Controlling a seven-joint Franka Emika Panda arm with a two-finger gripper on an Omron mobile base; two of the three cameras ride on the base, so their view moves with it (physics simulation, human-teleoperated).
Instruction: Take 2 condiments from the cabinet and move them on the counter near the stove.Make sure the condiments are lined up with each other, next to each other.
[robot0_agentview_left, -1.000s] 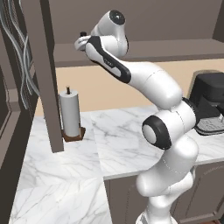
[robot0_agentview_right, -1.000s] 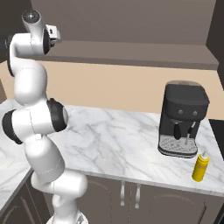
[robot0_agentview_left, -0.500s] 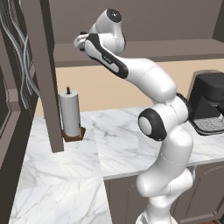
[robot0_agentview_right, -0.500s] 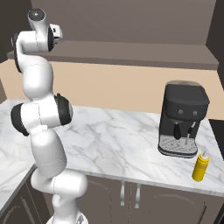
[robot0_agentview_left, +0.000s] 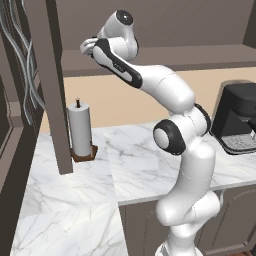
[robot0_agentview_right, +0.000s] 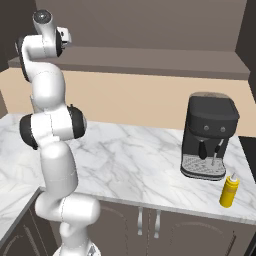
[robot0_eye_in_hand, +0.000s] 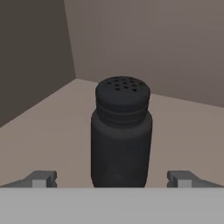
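The black shaker bottle stands upright on the cabinet shelf, centred between the gripper fingers, which are spread wide apart with one tip on each side of its base, not touching it. It looks small, rigid, light and smooth-sided, so it could slip; the straight body below the ribbed cap seems the best place to clamp.

The base of the black bottle, standing centred ahead of the open jaws, is being cut off, so its contact with the cabinet shelf cannot be told.
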